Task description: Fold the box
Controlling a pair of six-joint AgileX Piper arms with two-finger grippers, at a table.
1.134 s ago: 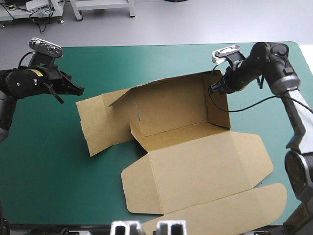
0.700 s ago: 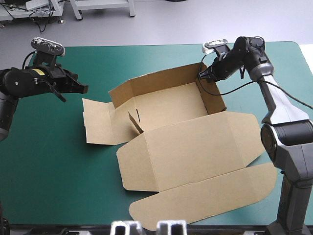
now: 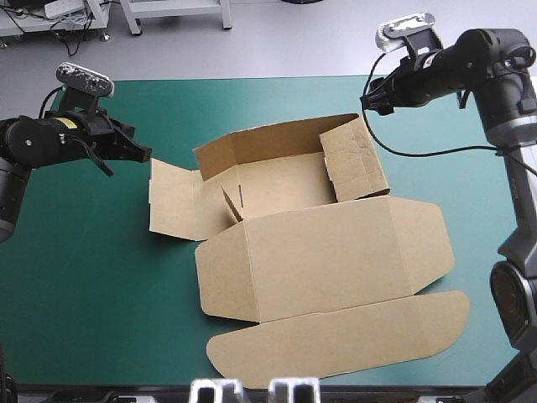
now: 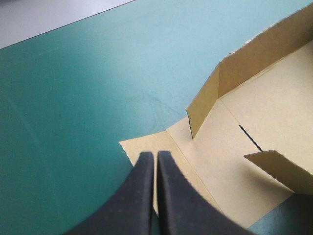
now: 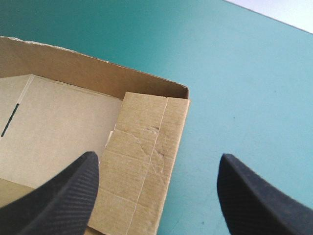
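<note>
Brown board fills the middle of the table, whose teal-green cover (image 3: 84, 285) shows bare on every side of it. The box (image 3: 285, 180) is half formed, with its open tray toward the far edge. The far wall (image 3: 268, 138) stands upright. The right end flap (image 3: 357, 164), creased across its face, leans inward over the tray floor. The left end flap (image 3: 172, 201) lies flat on the cover, pointing toward the table's left edge. A small tab (image 3: 231, 201) stands up inside the tray near that left end, beside a thin slot in the floor. The lid (image 3: 327, 252) lies flat toward the near edge, and its rounded tuck flap (image 3: 336, 340) reaches close to the table's near edge.

The left claw (image 3: 144, 154) is at the far corner of the left end flap. Its two black fingers are pressed together into one point with nothing between them. In its own view the left claw (image 4: 156, 154) points down at that flap corner; whether it touches the board cannot be told.

The right claw (image 3: 367, 99) hangs over the box's far right corner, apart from the board. In its own view the right claw (image 5: 159, 157) has its fingers spread wide and holds nothing, with the creased end flap and the wall corner ahead of them.
</note>
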